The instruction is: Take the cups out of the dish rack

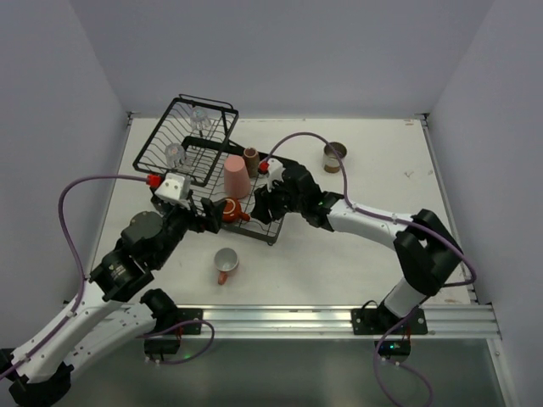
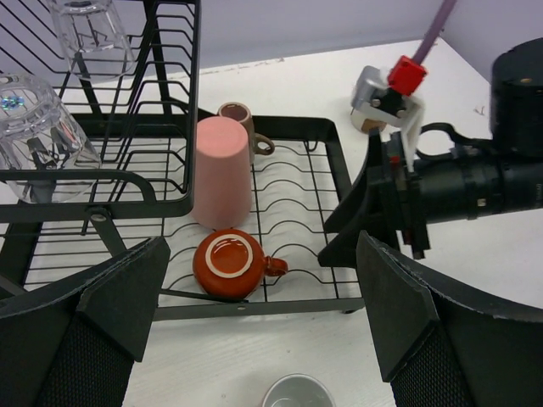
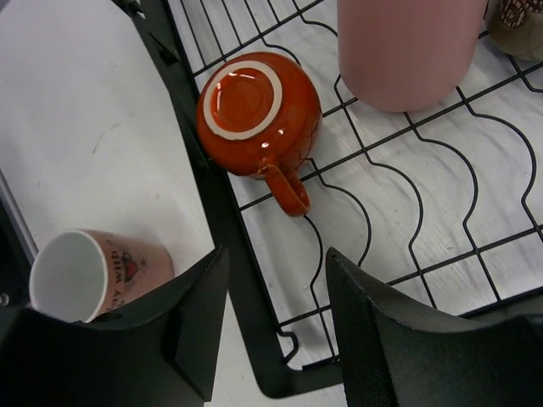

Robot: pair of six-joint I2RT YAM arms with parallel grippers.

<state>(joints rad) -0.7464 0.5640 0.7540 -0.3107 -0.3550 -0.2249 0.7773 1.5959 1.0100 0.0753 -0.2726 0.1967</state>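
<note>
I see bright, even overhead light, soft shadows; small glare on the orange mug, wrist-view foregrounds slightly soft.

Only one print — unreadable
Pink mug beside the dish rack bears small dark letters — too blurred to read.
</note>
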